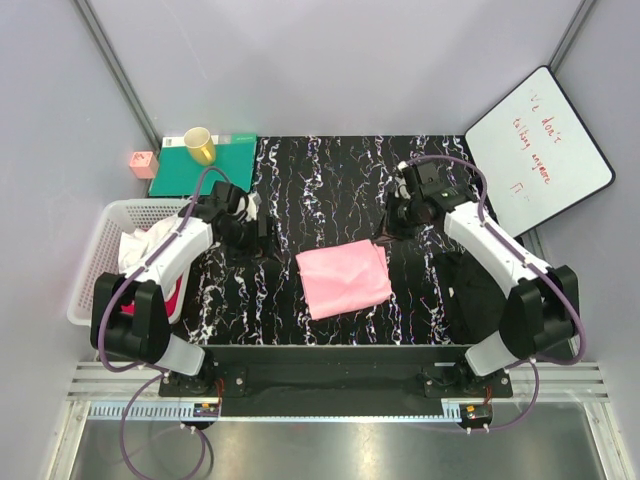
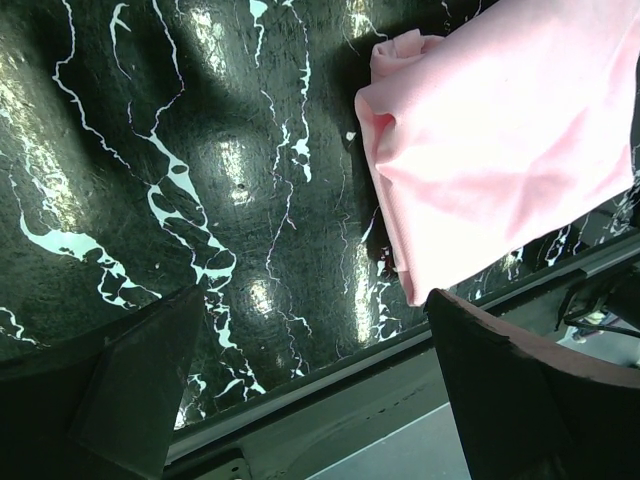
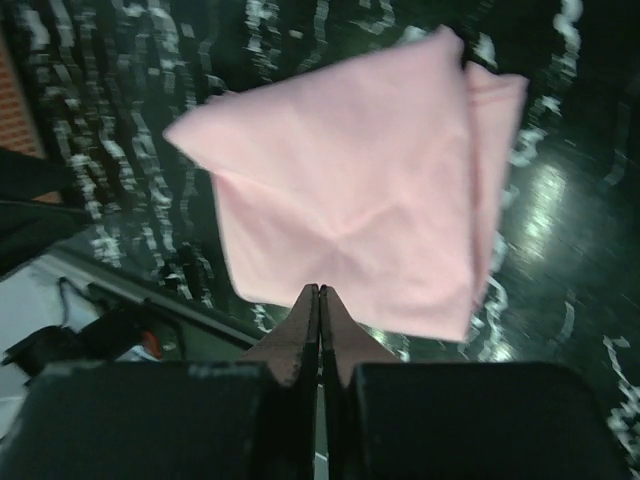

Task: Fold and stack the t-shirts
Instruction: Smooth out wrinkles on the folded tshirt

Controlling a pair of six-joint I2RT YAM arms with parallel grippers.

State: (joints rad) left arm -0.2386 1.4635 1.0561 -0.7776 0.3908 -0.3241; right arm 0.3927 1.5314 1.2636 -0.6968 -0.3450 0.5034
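Note:
A light pink t-shirt (image 1: 345,278), folded into a rough square, lies on the black marbled table (image 1: 320,180). It also shows in the left wrist view (image 2: 500,130) and the right wrist view (image 3: 350,190). My left gripper (image 1: 262,237) is open and empty to the left of it, its fingers (image 2: 140,390) wide apart over bare table. My right gripper (image 1: 385,233) is shut on nothing, its tips (image 3: 320,291) hovering at the shirt's far right edge. A white t-shirt (image 1: 140,245) and a magenta-red t-shirt (image 1: 176,296) lie crumpled in the basket, partly hidden by the left arm.
A white plastic basket (image 1: 100,250) stands at the table's left edge. A green mat (image 1: 215,172) with a yellow cup (image 1: 200,146) lies at the back left, a small pink box (image 1: 143,163) beside it. A whiteboard (image 1: 538,150) leans at the right.

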